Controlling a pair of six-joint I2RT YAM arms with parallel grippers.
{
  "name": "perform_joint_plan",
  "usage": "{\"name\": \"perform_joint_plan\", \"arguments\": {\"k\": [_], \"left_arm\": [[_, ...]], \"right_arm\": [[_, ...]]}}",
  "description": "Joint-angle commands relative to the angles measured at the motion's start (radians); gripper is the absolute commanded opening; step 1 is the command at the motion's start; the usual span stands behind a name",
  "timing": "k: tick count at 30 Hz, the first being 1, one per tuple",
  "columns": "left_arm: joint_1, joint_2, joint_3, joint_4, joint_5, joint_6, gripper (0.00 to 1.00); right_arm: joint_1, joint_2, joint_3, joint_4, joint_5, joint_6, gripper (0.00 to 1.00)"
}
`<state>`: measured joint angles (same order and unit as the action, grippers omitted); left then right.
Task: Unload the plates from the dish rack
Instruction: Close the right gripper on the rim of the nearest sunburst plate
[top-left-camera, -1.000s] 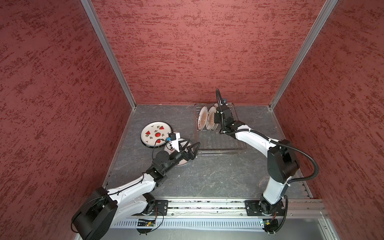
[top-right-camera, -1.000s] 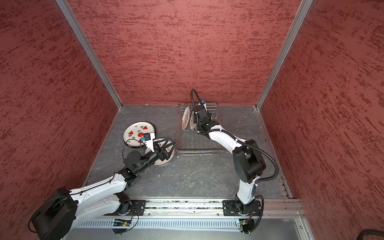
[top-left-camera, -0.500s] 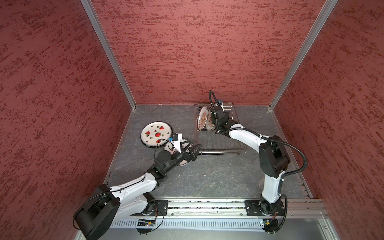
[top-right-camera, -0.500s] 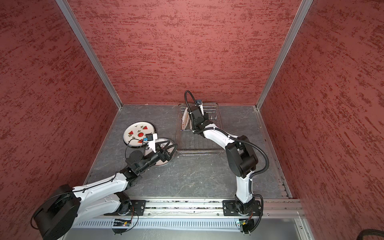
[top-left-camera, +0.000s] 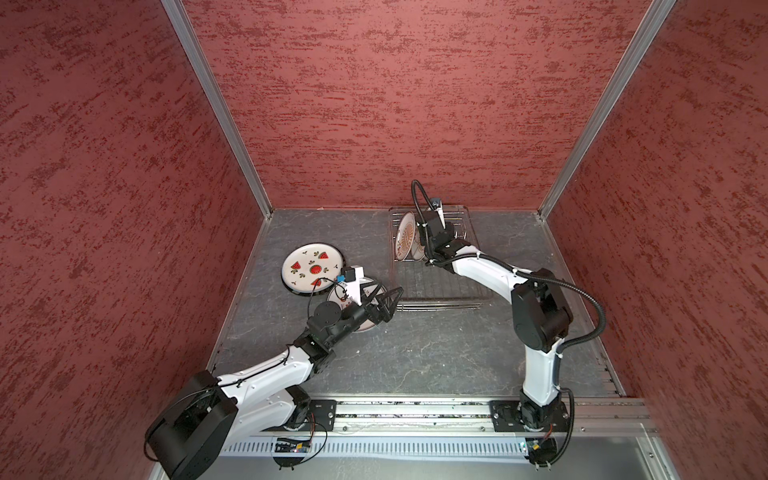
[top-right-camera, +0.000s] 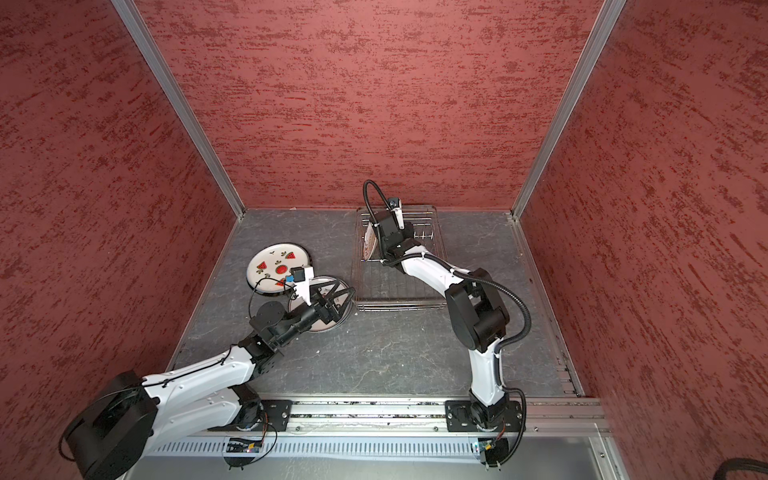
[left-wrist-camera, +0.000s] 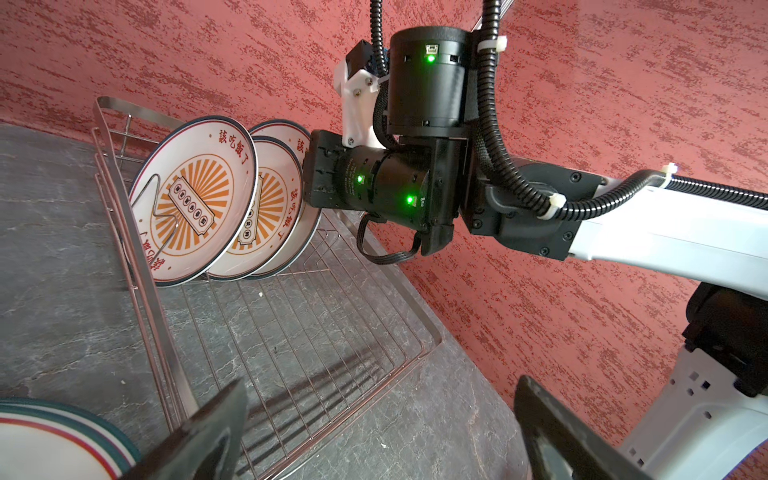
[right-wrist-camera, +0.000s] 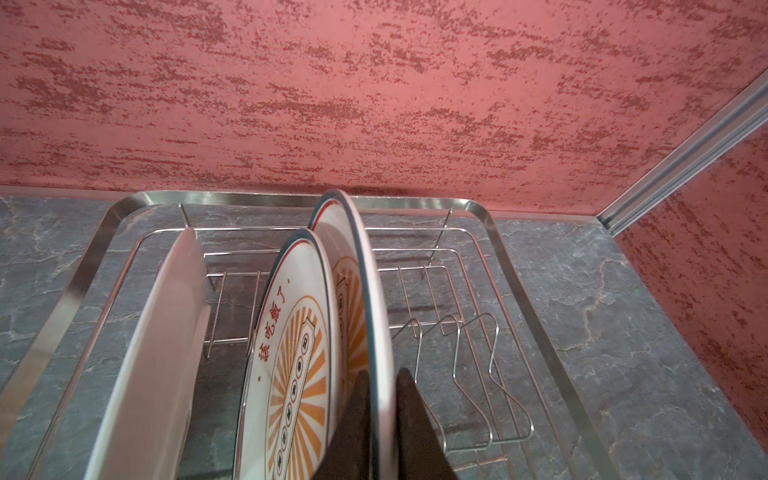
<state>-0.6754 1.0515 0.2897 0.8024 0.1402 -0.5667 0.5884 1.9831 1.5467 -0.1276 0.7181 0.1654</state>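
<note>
Right arm (top-left-camera: 486, 270) shifting further left than a second ago, right fingers (right-wrist-camera: 408, 399) pinching the rim of the end sunburst plate (right-wrist-camera: 353, 232) among three standing upright in the dish rack (top-left-camera: 436, 278), left fingers (left-wrist-camera: 208, 432) hovering wide apart above a flat plate (left-wrist-camera: 45, 444) on the table (top-left-camera: 415, 353)

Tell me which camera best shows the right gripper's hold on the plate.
The right wrist view: the right gripper has a finger on each face of the rim of a sunburst plate. The left wrist view shows only the gripper's body behind the plates; in both top views the wrist covers the contact.
</note>
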Motion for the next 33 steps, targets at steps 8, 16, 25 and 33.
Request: {"name": "perform_joint_plan", "arguments": {"k": [8, 16, 25, 33], "left_arm": [[-0.004, -0.021, 0.013, -0.029, -0.045, 0.033, 0.99], [-0.004, -0.012, 0.012, -0.026, -0.062, 0.031, 0.99], [-0.004, -0.008, 0.013, -0.033, -0.066, 0.031, 1.0], [-0.004, -0.012, 0.008, -0.034, -0.079, 0.03, 0.99]], "right_arm": [[0.024, 0.045, 0.041, 0.042, 0.085, -0.049, 0.07], [0.054, 0.04, 0.075, 0.058, 0.158, -0.089, 0.03], [0.079, 0.004, 0.077, 0.093, 0.254, -0.157, 0.01], [0.08, -0.031, 0.068, 0.124, 0.299, -0.206, 0.0]]}}
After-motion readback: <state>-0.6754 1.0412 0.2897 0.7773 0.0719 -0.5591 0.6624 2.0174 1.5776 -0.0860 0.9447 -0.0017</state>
